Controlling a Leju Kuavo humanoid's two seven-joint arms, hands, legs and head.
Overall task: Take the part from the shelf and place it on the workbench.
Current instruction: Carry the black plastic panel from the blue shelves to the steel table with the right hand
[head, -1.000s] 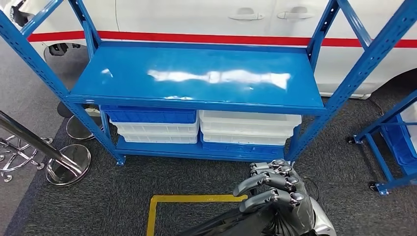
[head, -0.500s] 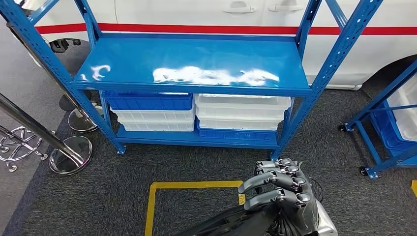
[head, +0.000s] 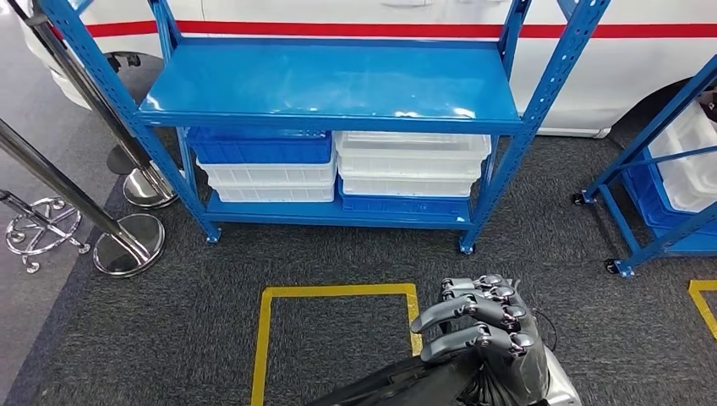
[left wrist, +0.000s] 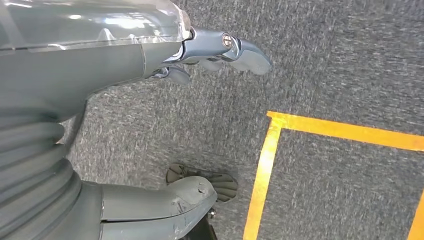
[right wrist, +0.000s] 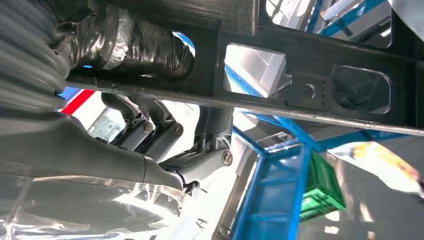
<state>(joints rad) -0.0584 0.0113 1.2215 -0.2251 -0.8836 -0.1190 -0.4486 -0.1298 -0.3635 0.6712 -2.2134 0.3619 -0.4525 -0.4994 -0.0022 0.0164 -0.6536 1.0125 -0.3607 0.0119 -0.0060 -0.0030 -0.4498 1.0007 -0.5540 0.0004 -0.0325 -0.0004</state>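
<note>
My right hand (head: 484, 331) is low in the head view, fingers curled over a black part (head: 397, 379) that sticks out toward the left. In the right wrist view the part (right wrist: 320, 65) is a flat black frame with several cut-outs, and the right hand (right wrist: 150, 145) grips it along one edge. The blue shelf (head: 330, 85) stands ahead across the carpet, and its top board is bare. My left hand (left wrist: 150, 55) hangs over the grey carpet, fingers and thumb apart, holding nothing.
White and blue bins (head: 412, 165) are stacked on the shelf's lower level. Chrome stanchions (head: 127, 245) stand to the left and a second blue rack (head: 668, 186) with bins to the right. A yellow floor outline (head: 338, 292) lies just ahead. A white car (head: 643, 59) is behind the shelf.
The camera has moved: the shelf now sits higher and farther off in the picture, with more carpet before it. My right hand keeps its hold on the black part.
</note>
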